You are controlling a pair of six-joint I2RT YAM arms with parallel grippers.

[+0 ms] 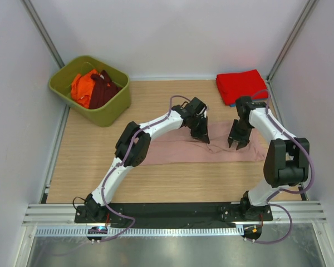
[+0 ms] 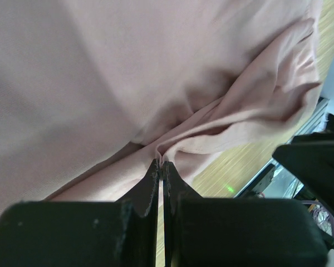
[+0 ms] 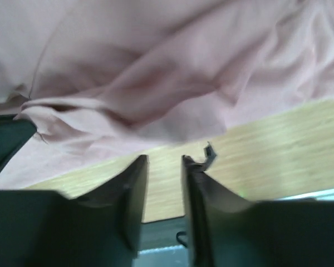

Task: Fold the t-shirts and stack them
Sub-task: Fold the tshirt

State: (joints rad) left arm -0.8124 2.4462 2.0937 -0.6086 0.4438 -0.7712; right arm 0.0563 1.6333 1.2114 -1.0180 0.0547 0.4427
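A dusty-pink t-shirt [image 1: 178, 151] lies as a long strip across the middle of the wooden table [image 1: 83, 167]. My left gripper [image 1: 204, 137] is on its middle, and in the left wrist view the gripper [image 2: 161, 162] is shut on a pinched ridge of the pink t-shirt [image 2: 156, 83]. My right gripper [image 1: 237, 144] hovers over the strip's right part. Seen from the right wrist, that gripper [image 3: 165, 160] is open, with bare wood between its fingers and the pink t-shirt [image 3: 156, 72] just beyond its tips. A folded red t-shirt [image 1: 242, 85] lies at the back right.
A green bin [image 1: 114, 108] at the back left holds an orange t-shirt [image 1: 82, 88] and a maroon t-shirt [image 1: 104, 89]. A sliver of blue [image 1: 232, 104] shows under the red one. White walls close in the table's sides and back.
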